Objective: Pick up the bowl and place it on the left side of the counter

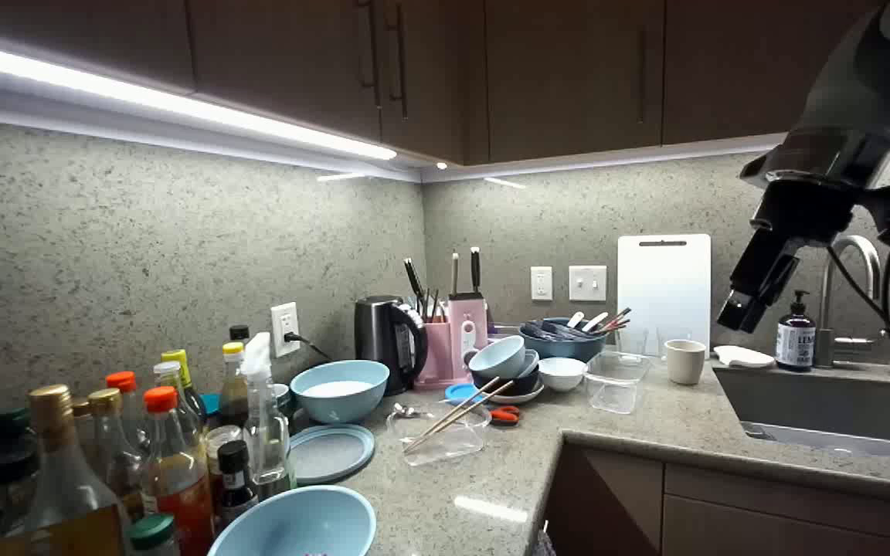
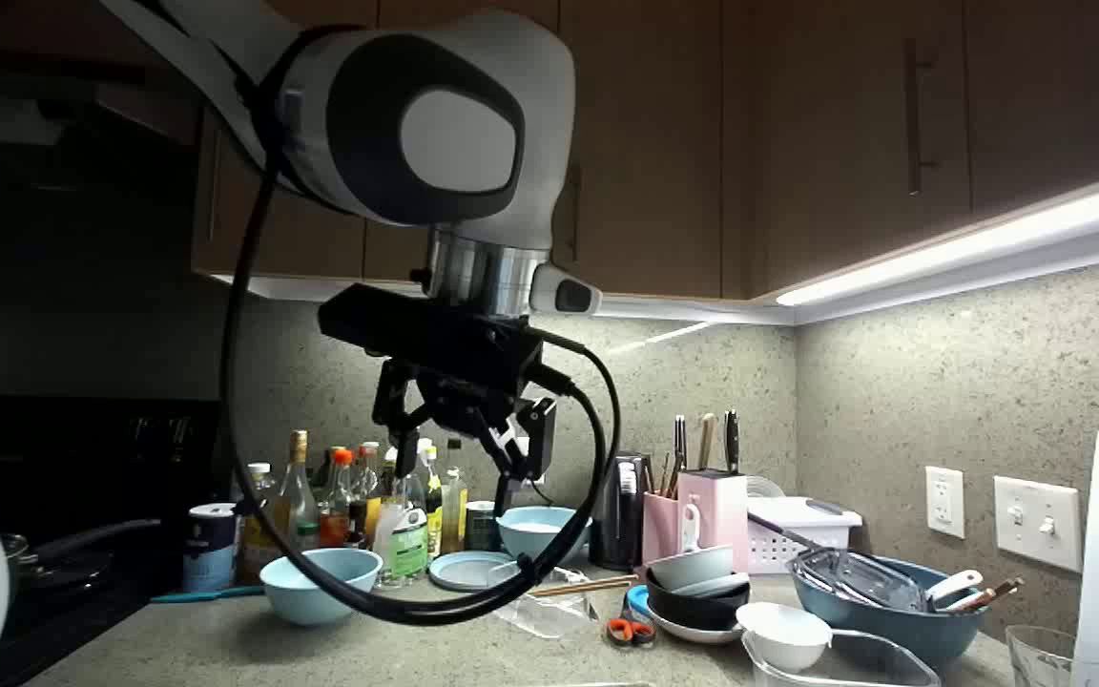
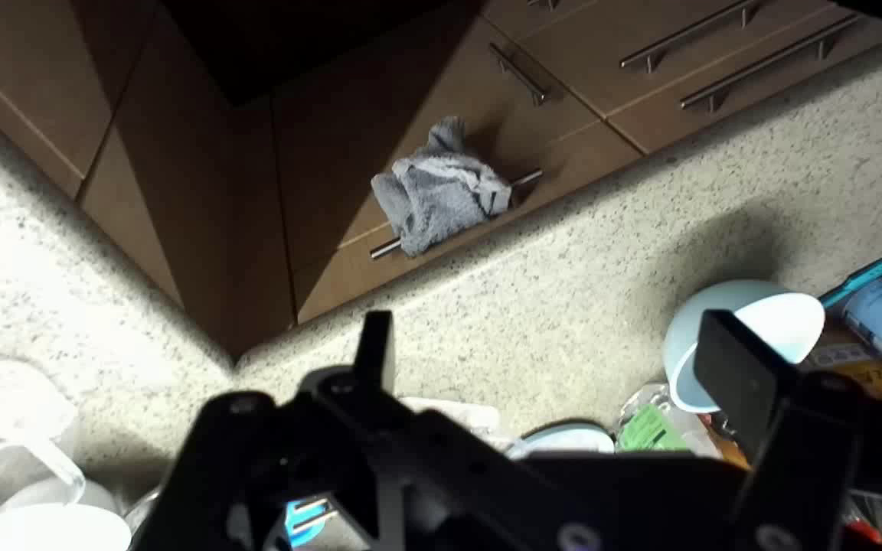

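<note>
Across the whole scene runs the speckled stone counter (image 1: 429, 506), and every bowl we can see is down on it or on its piled dishes (image 1: 513, 384). Above it hangs our Franka arm (image 2: 459, 143), the Robotiq gripper (image 3: 556, 356) well apart from them all. Farther back, just left of the black electric kettle (image 1: 377, 336), stands the far light-blue bowl (image 1: 341, 395). At the near left, beside the seasoning bottles (image 1: 172, 467), stands the near light-blue bowl (image 1: 294, 525), upright and on the left in both exterior views. We take this one for the task's bowl, though several are about and we cannot be sure. If we are right, it already rests where the task wants it: picking and placing look done, and only drawing the arm clear is left. If the task means one farther right, such as the small white bowl (image 1: 561, 376), then grasping, lifting, carrying and releasing are all to do. Smallest of all, the fingers (image 3: 739, 375) stand wide apart with nothing between them; bowl and counter show beyond them in the wrist view, but we touch neither.
</note>
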`<state>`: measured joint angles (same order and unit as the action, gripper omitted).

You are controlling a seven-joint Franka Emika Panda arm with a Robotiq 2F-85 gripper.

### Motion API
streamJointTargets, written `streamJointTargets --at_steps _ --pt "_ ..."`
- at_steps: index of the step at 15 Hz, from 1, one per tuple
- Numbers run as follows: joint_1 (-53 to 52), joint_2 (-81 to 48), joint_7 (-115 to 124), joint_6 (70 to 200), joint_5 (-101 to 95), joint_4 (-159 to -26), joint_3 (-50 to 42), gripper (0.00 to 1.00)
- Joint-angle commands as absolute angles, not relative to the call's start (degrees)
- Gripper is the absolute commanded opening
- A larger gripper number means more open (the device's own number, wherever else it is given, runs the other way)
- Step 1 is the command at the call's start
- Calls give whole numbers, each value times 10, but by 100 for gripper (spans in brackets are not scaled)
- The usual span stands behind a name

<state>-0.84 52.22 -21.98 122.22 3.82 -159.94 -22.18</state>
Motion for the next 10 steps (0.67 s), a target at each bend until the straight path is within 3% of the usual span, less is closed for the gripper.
streamJointTargets --at_steps 1,10 --pt "3 517 -229 1216 50 -1607 -211 100" --pt "8 484 -245 1220 43 -1578 -230 100"
